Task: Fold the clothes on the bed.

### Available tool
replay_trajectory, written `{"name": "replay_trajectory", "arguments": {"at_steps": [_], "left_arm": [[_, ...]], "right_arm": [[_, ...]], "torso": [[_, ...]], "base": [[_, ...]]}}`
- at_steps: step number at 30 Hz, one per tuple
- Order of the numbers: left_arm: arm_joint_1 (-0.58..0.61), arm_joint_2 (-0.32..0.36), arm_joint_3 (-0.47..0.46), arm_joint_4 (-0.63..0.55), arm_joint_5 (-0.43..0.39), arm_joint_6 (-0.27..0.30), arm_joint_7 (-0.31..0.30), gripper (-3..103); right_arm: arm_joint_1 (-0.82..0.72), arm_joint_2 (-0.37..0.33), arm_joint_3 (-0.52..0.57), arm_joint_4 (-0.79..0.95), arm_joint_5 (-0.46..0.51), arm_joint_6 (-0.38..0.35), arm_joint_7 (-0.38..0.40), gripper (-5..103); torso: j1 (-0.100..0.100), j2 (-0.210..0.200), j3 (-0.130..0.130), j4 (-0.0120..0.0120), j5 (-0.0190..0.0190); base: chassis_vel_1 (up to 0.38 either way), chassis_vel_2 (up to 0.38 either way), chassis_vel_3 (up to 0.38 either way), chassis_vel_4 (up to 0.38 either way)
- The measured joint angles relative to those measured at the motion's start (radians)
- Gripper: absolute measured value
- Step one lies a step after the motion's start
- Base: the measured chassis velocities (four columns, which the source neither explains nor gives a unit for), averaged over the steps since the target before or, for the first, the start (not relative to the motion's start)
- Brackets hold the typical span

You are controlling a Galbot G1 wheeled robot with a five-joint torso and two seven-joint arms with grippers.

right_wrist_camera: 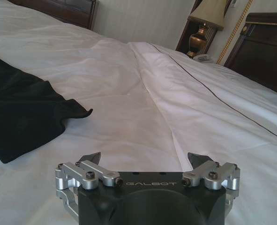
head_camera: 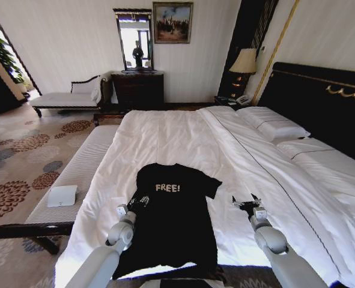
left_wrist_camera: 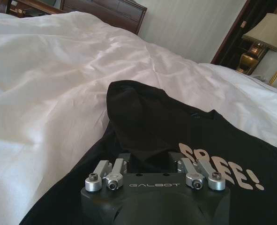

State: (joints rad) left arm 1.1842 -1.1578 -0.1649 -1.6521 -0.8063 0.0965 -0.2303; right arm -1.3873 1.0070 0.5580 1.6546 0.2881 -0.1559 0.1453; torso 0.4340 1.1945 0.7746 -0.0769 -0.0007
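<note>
A fold of the soft black T-shirt (left_wrist_camera: 175, 136) is between the closing fingers of the left gripper (left_wrist_camera: 150, 164), while the right gripper (right_wrist_camera: 145, 159) is held spread wide above the white-sheeted bed (right_wrist_camera: 143, 93).

Right gripper (right_wrist_camera: 145, 161) low over the white bed (right_wrist_camera: 143, 108), dark fingers (right_wrist_camera: 90, 157) spread wide apart, nothing between them. Black T-shirt (right_wrist_camera: 21, 112) lying flat on the sheet off to one side, sleeve edge pointing toward the gripper, well apart from it. Beyond, a lamp (right_wrist_camera: 208, 21) and dark headboard (right_wrist_camera: 262, 47).
</note>
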Motion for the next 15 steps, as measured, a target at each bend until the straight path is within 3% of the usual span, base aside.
{"name": "replay_trajectory", "arguments": {"at_steps": [1,8,15], "left_arm": [[0.000,0.000,0.000,0.000,0.000,0.000,0.000,42],[0.000,0.000,-0.001,0.001,0.000,-0.003,0.000,10],[-0.002,0.002,-0.005,0.001,0.000,-0.004,-0.002,0]], "right_arm": [[0.000,0.000,0.001,0.000,0.000,0.000,0.000,100],[-0.003,0.002,0.002,0.002,-0.002,0.002,0.000,100],[-0.006,0.005,0.003,0.004,-0.005,0.002,0.000,100]], "torso": [[0.000,0.000,0.000,0.0000,0.0000],[0.000,0.000,0.000,0.0000,0.0000],[0.000,0.000,0.000,0.0000,0.0000]], "base": [[0.000,0.000,0.000,0.000],[0.000,0.000,0.000,0.000],[0.000,0.000,0.000,0.000]]}}
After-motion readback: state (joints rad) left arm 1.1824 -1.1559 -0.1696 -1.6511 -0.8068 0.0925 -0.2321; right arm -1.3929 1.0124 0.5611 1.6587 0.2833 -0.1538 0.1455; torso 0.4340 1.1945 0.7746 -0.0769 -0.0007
